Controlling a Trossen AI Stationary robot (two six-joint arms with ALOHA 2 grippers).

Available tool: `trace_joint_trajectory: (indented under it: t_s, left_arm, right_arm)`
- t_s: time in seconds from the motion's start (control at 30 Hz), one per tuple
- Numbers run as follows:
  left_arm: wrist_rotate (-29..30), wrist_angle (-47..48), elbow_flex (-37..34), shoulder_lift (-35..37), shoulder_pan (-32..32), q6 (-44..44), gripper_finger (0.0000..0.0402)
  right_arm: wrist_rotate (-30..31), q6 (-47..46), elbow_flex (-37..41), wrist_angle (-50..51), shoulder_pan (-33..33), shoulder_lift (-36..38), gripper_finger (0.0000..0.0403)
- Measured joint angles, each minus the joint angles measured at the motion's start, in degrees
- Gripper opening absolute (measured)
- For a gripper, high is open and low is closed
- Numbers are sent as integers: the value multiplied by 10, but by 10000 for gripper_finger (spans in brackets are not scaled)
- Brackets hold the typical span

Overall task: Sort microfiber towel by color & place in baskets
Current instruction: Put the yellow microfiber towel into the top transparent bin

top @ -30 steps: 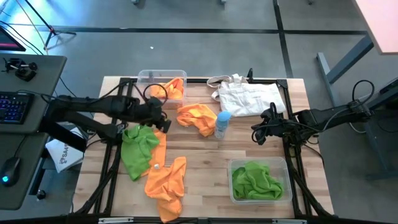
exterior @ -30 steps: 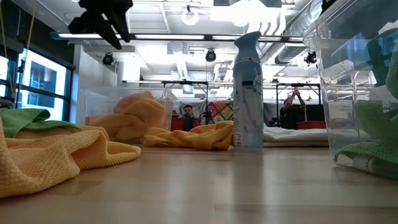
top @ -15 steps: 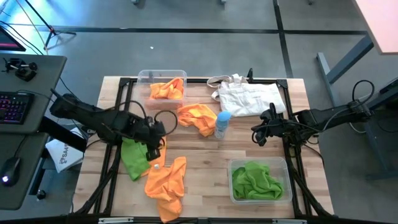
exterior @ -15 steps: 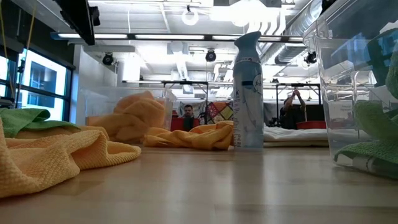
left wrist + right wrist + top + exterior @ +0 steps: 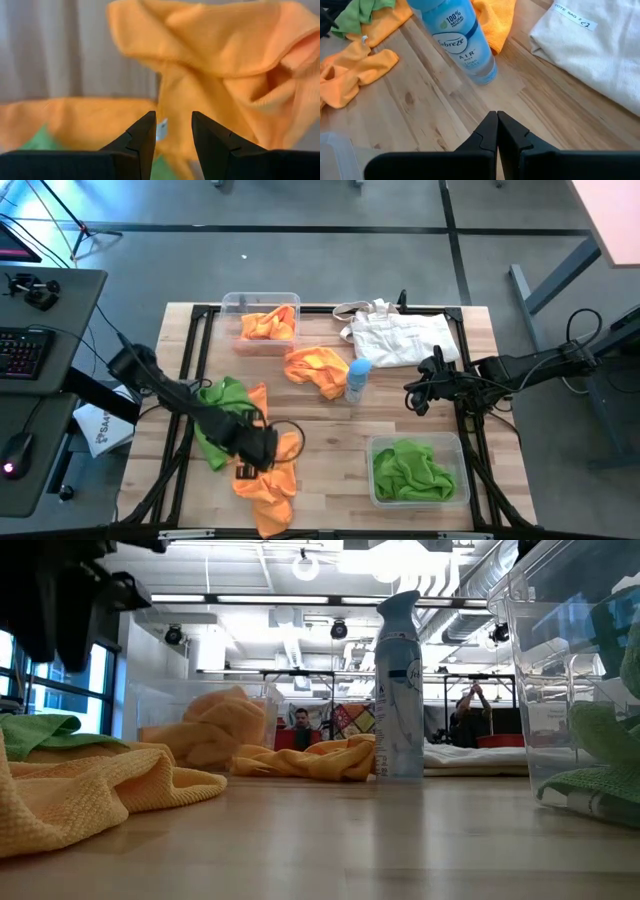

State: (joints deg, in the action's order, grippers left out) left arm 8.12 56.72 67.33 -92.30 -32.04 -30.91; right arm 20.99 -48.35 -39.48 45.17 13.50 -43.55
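1. Orange microfiber towel [image 5: 268, 472] lies crumpled at the near-left part of the wooden table [image 5: 330, 430], in soft folds with a looped, knit-like texture; a small white tag shows on it in the left wrist view.
2. Green towel [image 5: 218, 412] lies bunched just beside it, partly on top of orange cloth.
3. Second loose orange towel [image 5: 318, 370] sits mid-table, close to the light-blue spray bottle [image 5: 357, 379].
4. Far-left basket [image 5: 262, 323], clear plastic, holds an orange towel; near-right basket [image 5: 415, 468] holds a green one.
5. Left gripper [image 5: 256, 450] is over the near orange towel, fingers [image 5: 144, 137] parted by a narrow gap, nothing between them.
6. Right gripper [image 5: 414, 395] waits at the table's right side, near the white tote bag [image 5: 402, 338]; its fingers [image 5: 487, 132] are pressed together, empty.
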Motion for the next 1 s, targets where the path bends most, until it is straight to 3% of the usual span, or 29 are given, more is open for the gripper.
trace_joint_trajectory:
  t_s: [0.37,0.73,0.83,1.0]
  left_arm:
    - [-3,-107,0,-96,-7,-10,115]
    - [-2,-113,2,-168,-6,-78,112]
    - [-3,-114,3,-172,-6,-89,87]
    - [-3,-90,-2,-144,7,-115,10]
  right_arm:
    - [0,5,0,0,0,0,0]
    - [-3,7,0,0,0,0,0]
    - [-8,8,0,0,0,0,0]
    - [-20,9,0,0,0,0,0]
